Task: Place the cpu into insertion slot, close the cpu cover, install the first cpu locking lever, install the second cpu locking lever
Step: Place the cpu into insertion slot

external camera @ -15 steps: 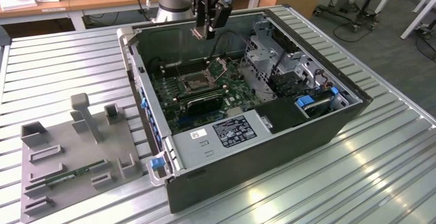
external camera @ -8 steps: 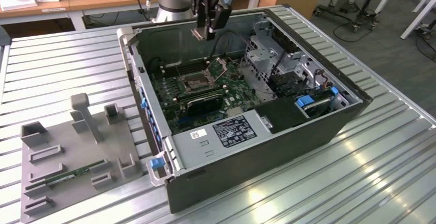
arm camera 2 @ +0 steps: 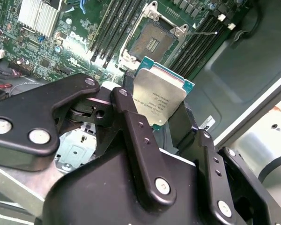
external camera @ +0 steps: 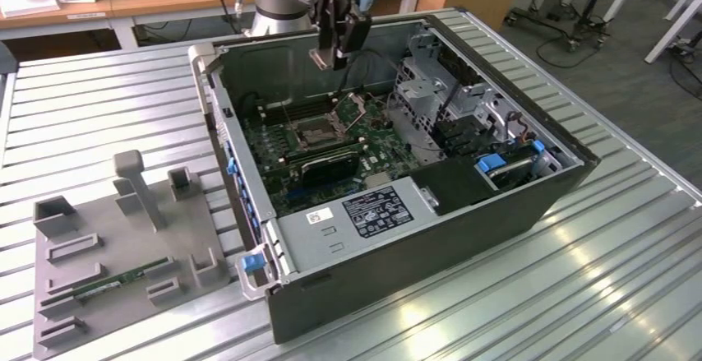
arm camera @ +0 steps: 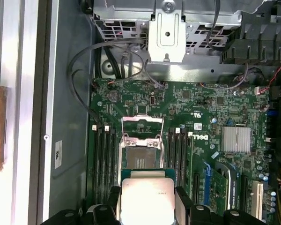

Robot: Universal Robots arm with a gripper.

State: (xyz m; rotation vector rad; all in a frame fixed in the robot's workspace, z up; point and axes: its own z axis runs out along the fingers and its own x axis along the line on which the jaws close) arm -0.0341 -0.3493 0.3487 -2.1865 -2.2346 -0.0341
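My gripper [external camera: 334,53] hangs above the open computer case, shut on the cpu [arm camera 2: 159,99]. The cpu is a flat square chip with a silvery face and a green edge, and it sits between my two black fingers [arm camera: 182,202] in both wrist views. Below it and clear of it lies the insertion slot [arm camera: 141,158], a square socket with a dark centre on the green board, also seen at the insertion slot [external camera: 312,133]. The cpu cover [arm camera: 142,125], a thin silver frame, stands swung up at the socket's far side. A thin wire lever [arm camera 2: 202,33] sticks out beside the socket.
Long black memory slots [arm camera: 105,159] flank the socket on both sides. A silver heat sink [arm camera: 236,139], a metal drive cage [arm camera: 166,28] and loose cables [arm camera: 84,70] lie inside the case. At the exterior view's left, a grey fixture tray [external camera: 66,295] holds a green memory stick [external camera: 121,280].
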